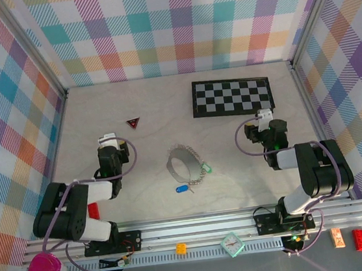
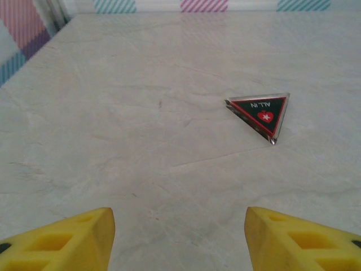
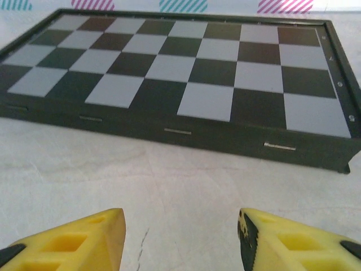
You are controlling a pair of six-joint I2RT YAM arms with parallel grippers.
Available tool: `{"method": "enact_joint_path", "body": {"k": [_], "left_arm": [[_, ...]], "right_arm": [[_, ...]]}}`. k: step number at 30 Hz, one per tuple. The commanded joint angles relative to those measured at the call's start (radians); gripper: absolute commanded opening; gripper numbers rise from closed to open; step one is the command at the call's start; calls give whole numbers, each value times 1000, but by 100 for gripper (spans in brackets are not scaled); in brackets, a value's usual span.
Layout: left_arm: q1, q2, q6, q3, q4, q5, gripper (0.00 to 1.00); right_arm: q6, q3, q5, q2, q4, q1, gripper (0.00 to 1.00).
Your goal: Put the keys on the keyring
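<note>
The keyring (image 1: 183, 163), a thin grey loop with a short silvery chain, lies mid-table. A mint-green-headed key (image 1: 206, 169) rests at its right side and a blue-headed key (image 1: 181, 189) just in front of it; whether either hangs on the ring is too small to tell. My left gripper (image 1: 108, 142) stands left of the ring, and its yellow fingers are open over bare table (image 2: 179, 237). My right gripper (image 1: 265, 114) is to the ring's right, also open with nothing between its fingers (image 3: 180, 237).
A dark red triangle (image 1: 133, 122) (image 2: 260, 111) lies ahead of the left gripper. The checkerboard (image 1: 231, 96) (image 3: 175, 73) sits just beyond the right gripper. A red block (image 1: 93, 211) rests by the left arm. Plaid walls enclose the table.
</note>
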Motion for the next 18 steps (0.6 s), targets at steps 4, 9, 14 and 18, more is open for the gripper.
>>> {"method": "enact_joint_path", "body": {"k": [4,9,14,18], "left_arm": [[22,103,30,32,137,105,62],[73,112,-19,108,-3,157,70],[94,112,-25,107,4,192,100],[81,112,-15,107,6,181,100]], "right_arm": [[31,25,-79,2,2,-16,56],[34,29,-80,4,-4,-17,56],[51,40,-68,4,-23,-24,59],[58,45,-63,5,-30,-28,63]]}}
